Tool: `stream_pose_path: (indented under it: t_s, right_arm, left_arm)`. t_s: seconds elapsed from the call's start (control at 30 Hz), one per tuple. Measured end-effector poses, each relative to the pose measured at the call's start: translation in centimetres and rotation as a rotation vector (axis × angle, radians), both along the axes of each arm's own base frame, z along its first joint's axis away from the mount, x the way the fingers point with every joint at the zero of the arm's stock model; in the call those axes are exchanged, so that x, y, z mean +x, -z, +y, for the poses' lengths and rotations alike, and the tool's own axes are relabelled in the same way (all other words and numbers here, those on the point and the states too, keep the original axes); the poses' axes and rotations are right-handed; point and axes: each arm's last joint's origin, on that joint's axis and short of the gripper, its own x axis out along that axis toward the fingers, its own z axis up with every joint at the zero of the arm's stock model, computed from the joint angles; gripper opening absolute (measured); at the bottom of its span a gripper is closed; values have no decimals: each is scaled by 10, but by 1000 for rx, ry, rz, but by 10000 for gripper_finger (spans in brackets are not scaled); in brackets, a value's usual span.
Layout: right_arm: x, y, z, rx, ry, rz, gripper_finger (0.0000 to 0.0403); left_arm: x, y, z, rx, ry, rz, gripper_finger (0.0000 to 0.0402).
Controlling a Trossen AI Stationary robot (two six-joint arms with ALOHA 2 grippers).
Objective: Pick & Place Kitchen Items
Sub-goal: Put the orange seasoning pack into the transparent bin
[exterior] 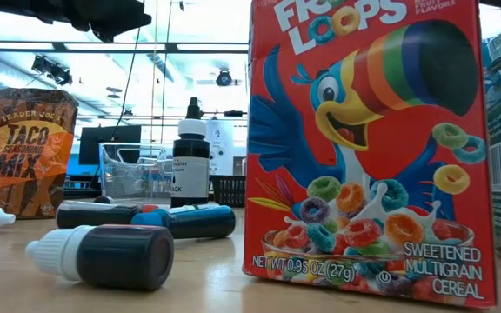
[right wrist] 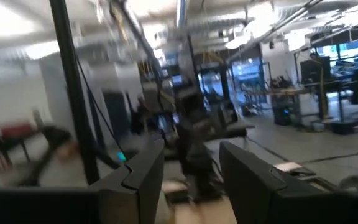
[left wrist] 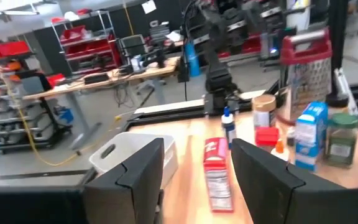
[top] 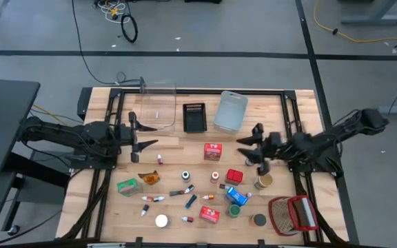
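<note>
The left gripper (top: 138, 142) hovers at the table's left side, just in front of the clear bin (top: 158, 105); its fingers (left wrist: 263, 180) stand apart and hold nothing. In the left wrist view the red box (left wrist: 215, 172) stands upright between them, farther out, with its long axis running straight up. In the high view the same red box (top: 213, 151) lies toward the table's middle, clearly nearer the right arm than the left.

The right gripper (top: 249, 150) hangs above the table's right side, near the jar (top: 262, 181); its fingers (right wrist: 253, 177) are parted and empty.

Count from the high view:
- bins: three (clear, black (top: 194, 117), grey-blue (top: 230, 111))
- wire basket (top: 293, 214): one
- red boxes: three
- small items in front: about twenty, all on the table, none in a bin
</note>
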Motion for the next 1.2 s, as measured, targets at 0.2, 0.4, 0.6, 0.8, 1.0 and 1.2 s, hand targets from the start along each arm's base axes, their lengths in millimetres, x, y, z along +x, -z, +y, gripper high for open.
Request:
stream_pose_path:
  t_s: [0.2, 0.4, 0.6, 0.8, 1.0, 1.2]
  right_arm:
    - [23, 6, 7, -191, 70, 77, 165]
    - [33, 8, 6, -297, 206, 83, 165]
    - [41, 13, -1, -320, 265, 72, 165]
    - [57, 30, -14, -250, 286, 93, 165]
    - [68, 45, -23, -248, 247, 101, 165]
    - [74, 53, -28, -268, 173, 100, 165]
  left_arm:
    - [0, 0, 1, 81, -18, 15, 197]
    - [0, 1, 2, 103, -66, 30, 199]
    - [0, 1, 2, 130, -67, 35, 198]
    - [0, 0, 2, 162, -66, 39, 199]
    - [0, 0, 2, 166, -66, 38, 197]
    - [0, 0, 2, 165, -66, 37, 199]
